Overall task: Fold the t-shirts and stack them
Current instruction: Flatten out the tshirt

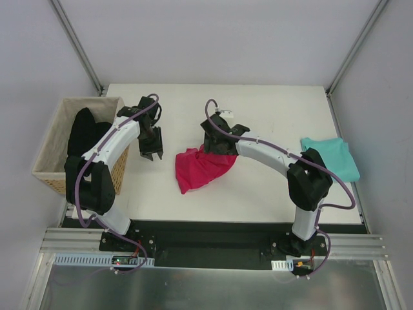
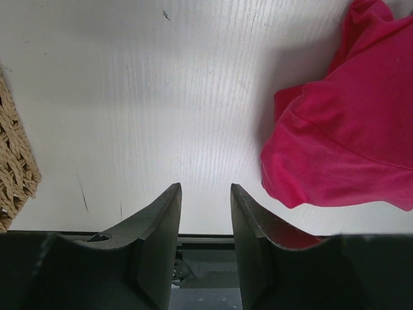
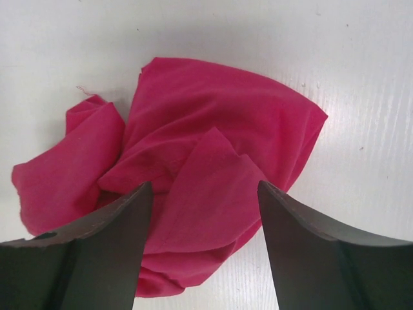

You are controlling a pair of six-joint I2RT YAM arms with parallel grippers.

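Note:
A crumpled crimson-pink t-shirt [image 1: 200, 168] lies in a heap mid-table. My right gripper [image 1: 211, 148] hovers over its far right part. In the right wrist view its jaws [image 3: 205, 194] stand wide apart, with a fold of the pink t-shirt [image 3: 213, 129] below and between them; no grip shows. My left gripper [image 1: 151, 154] hangs over bare table to the left of the heap. Its fingers [image 2: 161, 219] are parted with nothing between them, and the pink t-shirt [image 2: 342, 142] lies off to their right. A teal t-shirt [image 1: 332, 157] rests folded at the table's right edge.
A woven wicker basket [image 1: 55, 139] stands at the table's left edge with dark clothing [image 1: 87, 132] in it; its corner [image 2: 13, 174] shows in the left wrist view. White table [image 1: 271, 110] stretches behind the arms.

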